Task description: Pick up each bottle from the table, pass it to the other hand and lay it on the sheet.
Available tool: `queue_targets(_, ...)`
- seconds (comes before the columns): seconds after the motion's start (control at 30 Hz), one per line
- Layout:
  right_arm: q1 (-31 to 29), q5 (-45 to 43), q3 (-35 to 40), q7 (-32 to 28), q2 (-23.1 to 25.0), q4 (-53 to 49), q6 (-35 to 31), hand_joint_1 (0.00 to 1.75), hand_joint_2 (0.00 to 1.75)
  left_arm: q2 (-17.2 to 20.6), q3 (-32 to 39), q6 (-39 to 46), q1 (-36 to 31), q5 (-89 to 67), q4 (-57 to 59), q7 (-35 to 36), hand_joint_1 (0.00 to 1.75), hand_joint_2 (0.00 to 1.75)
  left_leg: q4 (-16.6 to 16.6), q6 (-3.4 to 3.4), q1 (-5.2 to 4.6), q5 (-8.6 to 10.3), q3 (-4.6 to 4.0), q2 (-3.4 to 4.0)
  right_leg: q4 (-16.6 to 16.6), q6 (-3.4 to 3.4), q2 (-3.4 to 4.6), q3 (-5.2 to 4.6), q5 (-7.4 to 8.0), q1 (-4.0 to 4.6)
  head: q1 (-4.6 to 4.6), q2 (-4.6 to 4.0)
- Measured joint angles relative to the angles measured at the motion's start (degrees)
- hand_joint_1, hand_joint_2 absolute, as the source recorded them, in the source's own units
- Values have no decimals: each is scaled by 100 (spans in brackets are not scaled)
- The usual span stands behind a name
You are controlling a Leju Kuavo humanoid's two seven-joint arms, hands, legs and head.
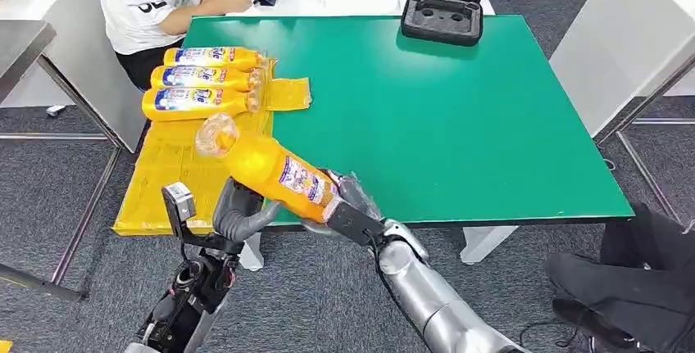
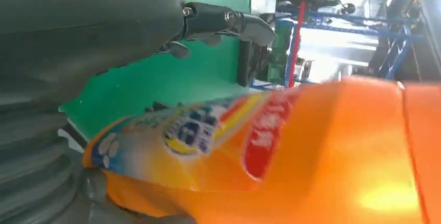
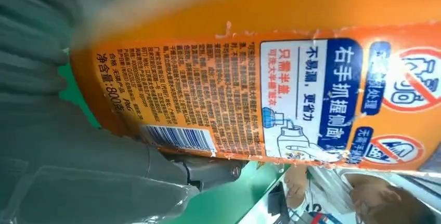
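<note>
My right hand [image 1: 352, 205] grips an orange bottle [image 1: 274, 169] by its base, just above the green table's [image 1: 459, 124] front edge, with the clear cap tilted up toward the far left. The label shows close up in the right wrist view, bottle [image 3: 260, 78] against the hand [image 3: 78, 172]. My left hand [image 1: 242, 210] sits under the bottle's middle. In the left wrist view its fingers [image 2: 229, 21] stretch out above the bottle [image 2: 286, 156] with a gap between them. Three more orange bottles [image 1: 201, 77] lie side by side on the yellow sheet [image 1: 172, 173] at the table's left.
The sheet drapes over the table's left edge. A black case [image 1: 442, 5] stands open at the far edge. A person [image 1: 164, 1] in a white shirt sits at the far left corner. White tables flank both sides.
</note>
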Motion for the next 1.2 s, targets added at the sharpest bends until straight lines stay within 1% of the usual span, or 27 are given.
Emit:
queue_targets(0.3,-1,-37,9,-2,66,81,151,171,175,0,-57,-149,-13,-140,-2,57,0,175,0,0,0,0,0,-1,0,0,0,0,0,0,-2,0)
queue_targets(0.43,-1,-31,24,-2,90,116,149,168,175,0,-101,-245,-9,-91,-2,59,0,175,0,0,0,0,-1,-1,0,0,0,0,0,0,-2,0)
queue_targets(0.47,-1,7,26,2,90,125,103,164,175,0,-107,-332,-6,-19,-2,63,0,175,0,0,0,0,-2,-1,0,0,-1,0,0,0,0,0)
queue_targets(0.5,-2,29,33,15,92,131,72,164,175,0,-107,-389,-2,35,-2,63,0,175,0,0,0,0,-2,-1,0,0,0,0,0,0,-2,0)
queue_targets(0.53,-2,57,39,24,96,138,46,171,175,0,-107,-448,1,83,-2,66,0,175,0,0,0,0,-2,-1,0,0,0,0,0,0,-2,0)
queue_targets(0.57,-2,66,39,28,98,144,44,166,175,2,-109,-494,2,120,-2,70,0,175,0,0,0,0,-2,-1,0,0,0,0,0,0,0,0)
queue_targets(0.67,-3,46,37,24,138,181,116,166,175,2,-112,-472,-4,81,-2,66,0,175,0,0,0,0,-2,0,0,0,0,0,0,0,-2,0)
queue_targets(0.7,-3,44,39,20,149,195,142,162,175,0,-116,-452,-6,70,-2,63,0,175,0,0,0,0,-2,0,0,0,0,0,0,0,-2,0)
queue_targets(0.97,-41,57,39,15,221,299,234,164,175,2,-118,-371,-5,22,0,50,0,175,0,0,1,0,-2,0,1,0,0,-1,0,0,-2,0)
queue_targets(1.0,-44,59,39,15,227,310,238,161,175,2,-118,-369,-5,22,0,50,0,175,0,0,1,0,-2,-1,1,0,0,-1,0,0,-2,0)
queue_targets(1.07,-49,61,39,15,234,326,243,162,175,2,-118,-367,-5,22,0,50,0,175,0,0,0,0,-2,-1,1,0,0,-1,0,0,-2,0)
queue_targets(1.1,-55,61,39,15,236,334,243,159,175,2,-118,-367,-5,22,0,48,0,175,0,0,0,0,-2,-1,1,0,0,-1,0,0,0,0)
queue_targets(1.13,-64,63,39,15,238,345,245,152,175,2,-118,-371,-5,26,0,46,5,175,0,0,0,0,-2,-1,1,0,0,-1,0,0,-2,0)
queue_targets(1.17,-70,70,39,15,240,354,249,150,175,2,-118,-400,-5,48,0,39,117,175,0,0,0,0,-2,-1,1,0,0,-1,0,0,-2,0)
queue_targets(1.2,-75,100,39,15,240,365,254,148,175,2,-118,-452,-4,103,0,24,150,175,0,0,0,0,-2,-1,1,0,0,-1,0,0,0,0)
